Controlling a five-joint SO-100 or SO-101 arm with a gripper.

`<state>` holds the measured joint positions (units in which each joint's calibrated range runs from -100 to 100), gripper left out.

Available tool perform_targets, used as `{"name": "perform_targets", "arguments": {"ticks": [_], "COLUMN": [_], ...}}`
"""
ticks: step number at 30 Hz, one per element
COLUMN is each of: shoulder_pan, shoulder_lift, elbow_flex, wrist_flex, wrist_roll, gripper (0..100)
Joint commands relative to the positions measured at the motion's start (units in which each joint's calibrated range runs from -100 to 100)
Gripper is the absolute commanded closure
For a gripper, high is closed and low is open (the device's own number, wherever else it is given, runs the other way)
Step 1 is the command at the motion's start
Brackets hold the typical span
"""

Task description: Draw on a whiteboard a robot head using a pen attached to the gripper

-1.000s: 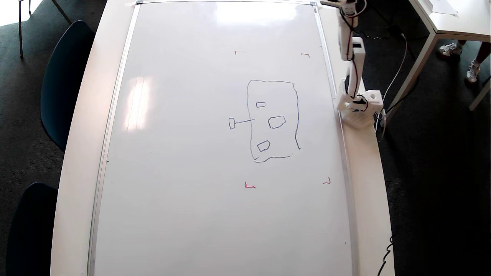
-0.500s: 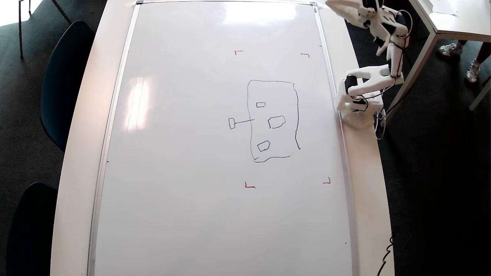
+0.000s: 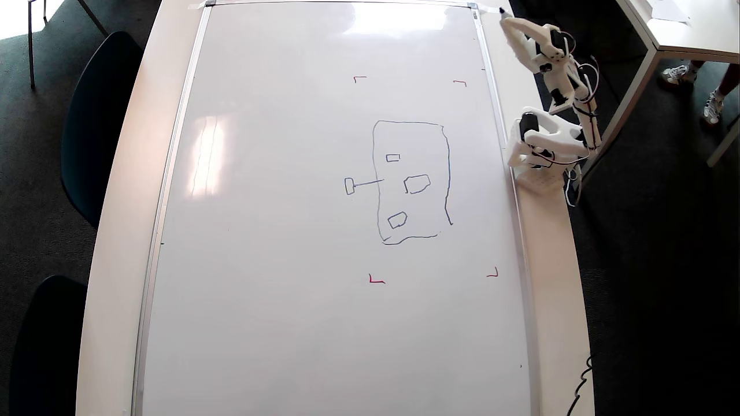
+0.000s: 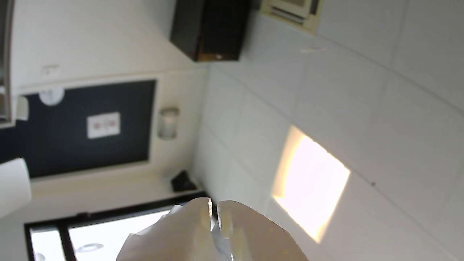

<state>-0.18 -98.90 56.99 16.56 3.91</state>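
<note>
Gripper [image 3: 504,15] lower now (pen [image 3: 502,11] off whiteboard [image 3: 289,231])

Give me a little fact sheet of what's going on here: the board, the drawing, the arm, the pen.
Board: whiteboard lying flat, covering most of the table
Drawing: robot head, a tall outline with three small boxes inside and a side stalk ending in a box
Markers: four small red corner marks around the drawing
Arm: folded beside the board's right edge in the overhead view
Gripper: raised off to the side, away from the drawing; jaws nearly together in the wrist view
Pen: dark tip near the board's top right corner, not on the drawing
Wrist view: shows ceiling and wall, not the board
</note>
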Motion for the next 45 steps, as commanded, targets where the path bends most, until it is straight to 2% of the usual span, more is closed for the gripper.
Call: {"name": "perform_targets", "arguments": {"ticks": [1,2,3,7,8,12,17,25,45], "shoulder_pan": [-0.3,-0.4,-0.5,-0.5,-0.5,-0.5,-0.1,-0.4,-0.4], "shoulder_lift": [-1.0,-1.0,-1.0,-1.0,-1.0,-1.0,-1.0,-1.0,-1.0], "elbow_flex": [9.5,11.2,14.5,20.9,24.1,32.1,37.8,42.6,42.6], "wrist_flex": [-33.3,-39.0,-49.2,-67.4,-75.5,-93.0,-105.4,-112.0,-112.0], "wrist_roll": [0.7,0.5,0.4,0.4,0.4,0.4,0.5,0.6,0.8], "gripper": [99,99,99,99,99,99,99,99,99]}}
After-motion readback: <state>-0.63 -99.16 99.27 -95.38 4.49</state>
